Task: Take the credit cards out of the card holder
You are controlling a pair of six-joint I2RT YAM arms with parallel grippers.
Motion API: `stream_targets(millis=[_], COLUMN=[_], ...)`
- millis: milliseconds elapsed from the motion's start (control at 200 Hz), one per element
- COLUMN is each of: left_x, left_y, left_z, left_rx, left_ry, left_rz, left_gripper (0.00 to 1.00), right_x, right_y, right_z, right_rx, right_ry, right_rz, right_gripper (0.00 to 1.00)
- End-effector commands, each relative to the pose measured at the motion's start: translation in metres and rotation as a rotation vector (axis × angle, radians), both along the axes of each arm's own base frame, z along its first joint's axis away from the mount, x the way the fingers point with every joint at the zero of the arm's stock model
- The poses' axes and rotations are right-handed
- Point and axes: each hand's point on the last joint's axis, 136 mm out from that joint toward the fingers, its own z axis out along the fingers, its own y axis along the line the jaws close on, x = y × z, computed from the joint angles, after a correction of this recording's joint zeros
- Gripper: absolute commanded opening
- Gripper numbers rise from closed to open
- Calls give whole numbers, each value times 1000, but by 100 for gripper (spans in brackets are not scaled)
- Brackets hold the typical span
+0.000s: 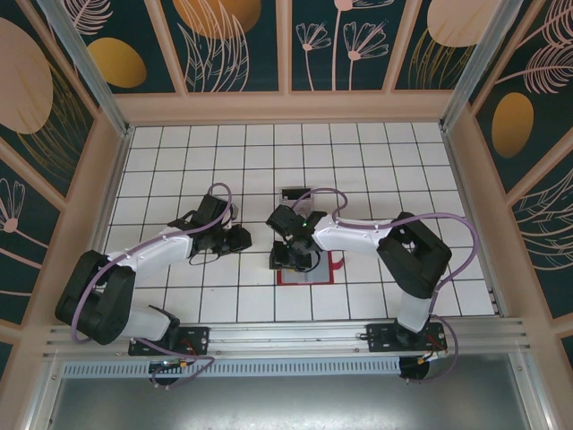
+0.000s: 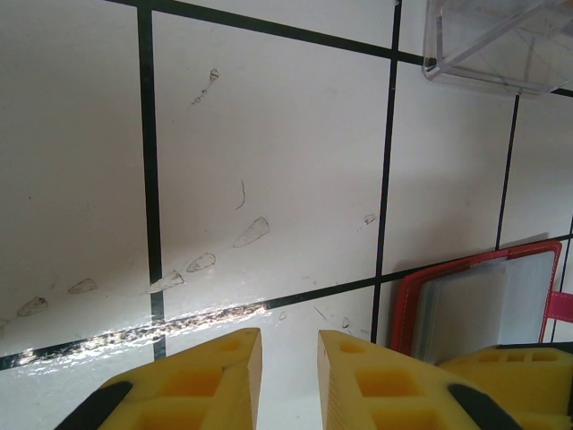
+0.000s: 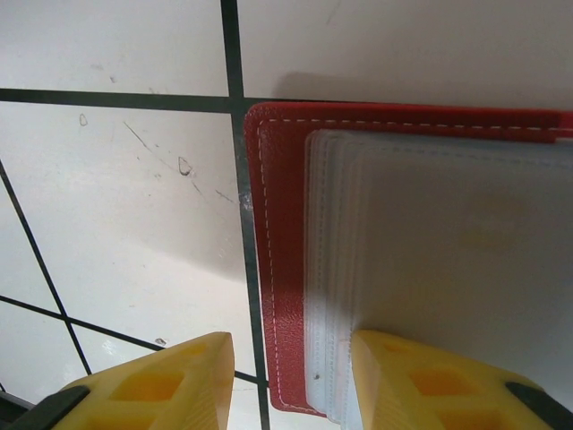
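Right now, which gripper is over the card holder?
The right gripper: one finger overlaps the red card holder and its pale sleeves, the other the table. The left gripper hangs over bare table beside the holder.

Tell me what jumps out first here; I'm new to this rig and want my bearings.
The open red card holder with pale sleeves lies front-centre on the white gridded table, the right hand open over its edge. The left hand hovers open just beside it, a clear plastic box in its view's top right corner.

Overhead; wrist cams near card holder (image 3: 277, 269)
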Motion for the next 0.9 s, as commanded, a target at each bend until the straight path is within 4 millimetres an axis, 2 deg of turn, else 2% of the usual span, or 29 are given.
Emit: stream_targets(millis=[0,235,485,891], left_x=[-1,0,1,0], left_y=[1,0,-1,-1], left_z=[0,-1,-1,-3], left_rx=[-5,-4,-2,-3], left_ry=[-6,-1,-2,3], left_rz=[-3,-6,-12,-16], left_gripper=[25,25,25,25], right_x=[-4,-1,0,4], right_y=[-26,-38,-41,-67], right_z=[-10,-4,1,-1], right_rx=[-101,-160,-170,-335], right_ry=[5,-21,-33,-65], right_rz=[-21,-32,-38,-42], right_gripper=[42,42,42,42])
